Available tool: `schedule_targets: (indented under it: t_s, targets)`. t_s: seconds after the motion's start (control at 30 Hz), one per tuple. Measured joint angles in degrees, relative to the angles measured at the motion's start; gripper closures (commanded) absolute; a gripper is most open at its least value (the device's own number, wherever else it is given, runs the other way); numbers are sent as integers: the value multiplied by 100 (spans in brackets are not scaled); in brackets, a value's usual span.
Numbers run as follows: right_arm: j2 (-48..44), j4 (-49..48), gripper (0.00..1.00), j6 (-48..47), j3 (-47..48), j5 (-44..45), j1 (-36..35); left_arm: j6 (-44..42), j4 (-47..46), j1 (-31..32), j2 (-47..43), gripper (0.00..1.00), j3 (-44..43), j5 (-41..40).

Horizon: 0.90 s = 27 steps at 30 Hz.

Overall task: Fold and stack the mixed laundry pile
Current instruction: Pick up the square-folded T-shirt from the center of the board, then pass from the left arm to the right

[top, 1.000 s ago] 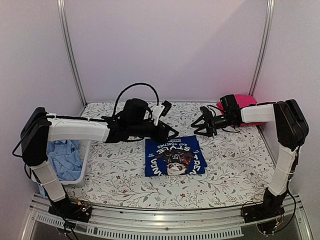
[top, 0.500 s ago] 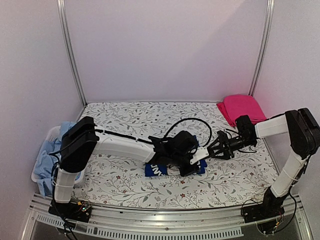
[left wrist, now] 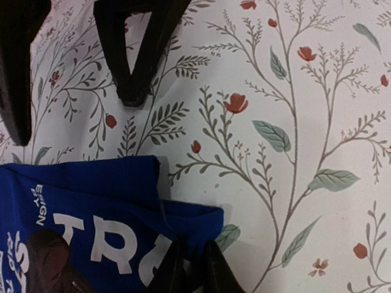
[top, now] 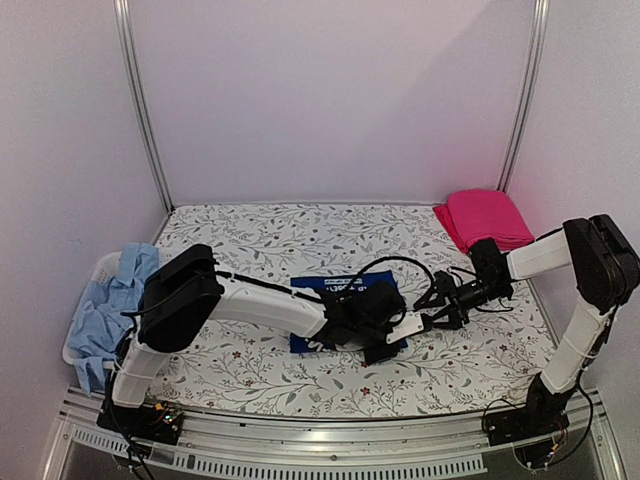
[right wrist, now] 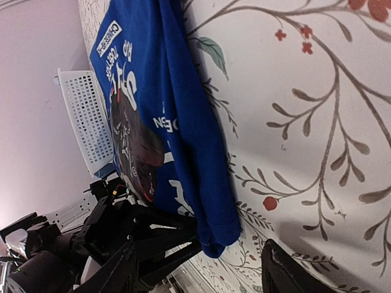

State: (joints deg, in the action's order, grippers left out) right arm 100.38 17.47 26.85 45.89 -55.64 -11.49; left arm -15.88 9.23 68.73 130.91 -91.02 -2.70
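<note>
Presently: left gripper [left wrist: 189, 268], fingers together, clamped on the near-right corner of the royal-blue shirt [left wrist: 79, 201], which lies print up, mid-table, on the floral table cover [left wrist: 305, 122]. Right gripper [right wrist: 200, 256], fingers apart, just beside that corner. Light-blue shirt [top: 100, 310] heaped in the white basket [right wrist: 85, 122], left edge. Pink garment [top: 485, 215] folded, far-right corner.
</note>
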Motion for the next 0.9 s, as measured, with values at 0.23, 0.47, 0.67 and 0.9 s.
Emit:
schedule_targets:
  t_s: [0.23,0.47,0.67,0.9]
  targets:
    - [258,-44,15,-22,-59,-337,-33,186,-254,-46,-173,100,210,11]
    - [356,-772,14,636,-214,-745,-315,352,-577,-166,-673,100,345,308]
    - [776,-1637,24,1320,-127,-1045,-662,393,-695,-177,-704,100,354,404]
    - [1353,-2118,40,1969,468,-1010,-791,393,-866,-179,-704,100,396,551]
